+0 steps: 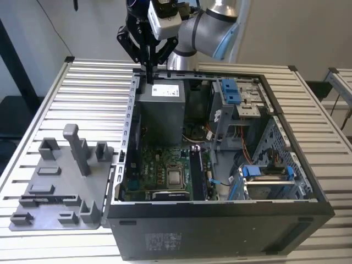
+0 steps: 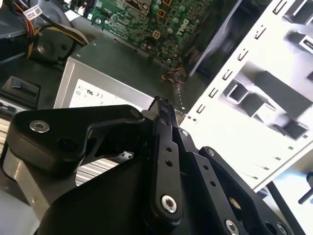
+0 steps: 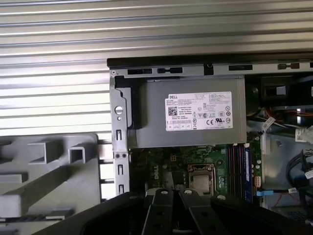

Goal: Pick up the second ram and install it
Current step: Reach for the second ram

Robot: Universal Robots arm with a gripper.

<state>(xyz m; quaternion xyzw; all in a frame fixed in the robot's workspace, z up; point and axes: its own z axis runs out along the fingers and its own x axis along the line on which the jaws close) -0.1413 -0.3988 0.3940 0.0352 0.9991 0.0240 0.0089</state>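
Starting up close in the exterior view: open tower case (image 1: 220,220) lying on its side on a slatted metal table (image 1: 93,88), with a grey plastic tray (image 1: 60,192) of upright pegs just beside it on the exterior view's left.

Next in, green motherboard (image 1: 148,170) with the CPU socket (image 1: 175,177) near the middle. What looks like a ram lying in the grey tray, though hard to tell whether it's the second one; just to the exterior view's right of that socket, the memory slots. Same row spotted in the first wrist view (image 3: 238,169). Blue drive caddies (image 1: 264,171) further to the right.

Farther back, grey power supply box (image 1: 159,107), label facing up.

Farthest of all, gripper (image 1: 148,77) hanging over the case's far corner on the exterior view's left, right above the power supply's far edge and well apart from the ram. Fingers (image 2: 166,161) pinched together in the second wrist view, nothing visible between them.
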